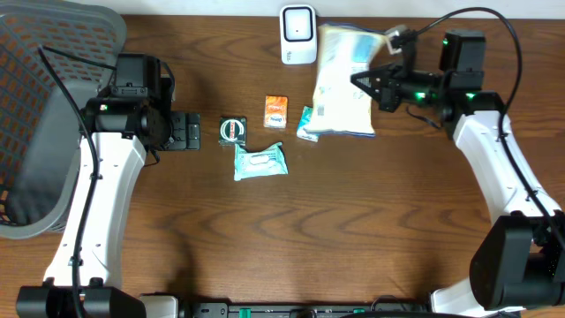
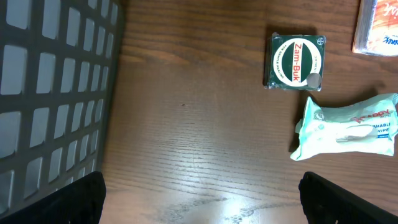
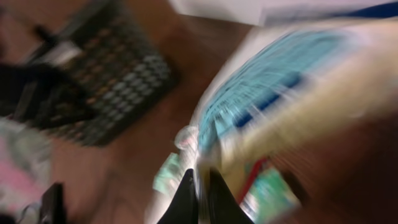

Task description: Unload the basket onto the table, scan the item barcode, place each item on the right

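So the right gripper is clenched on one edge of the bag, pinching it thin between the fingers. You can see that in the wrist view too, though it's super blurry. The bag is held just to the right of the scanner at the far edge of the table, one end nearly touching it. My guess is it's held by the edge so the flat printed face stays uncovered and can be tipped toward the scanner window. I can't tell where the barcode actually is, so no idea if it's facing the right way. The bag's lower corner overlaps a green packet. The other stuff (orange packet, tin, wipes) lies in a loose bunch mid-table, probably waiting its turn. The left gripper is spread wide with nothing in it, parked between the basket and the tin, well apart from the scanner. Looks like it's keeping out of the way, with the basket maybe there for scanned things.
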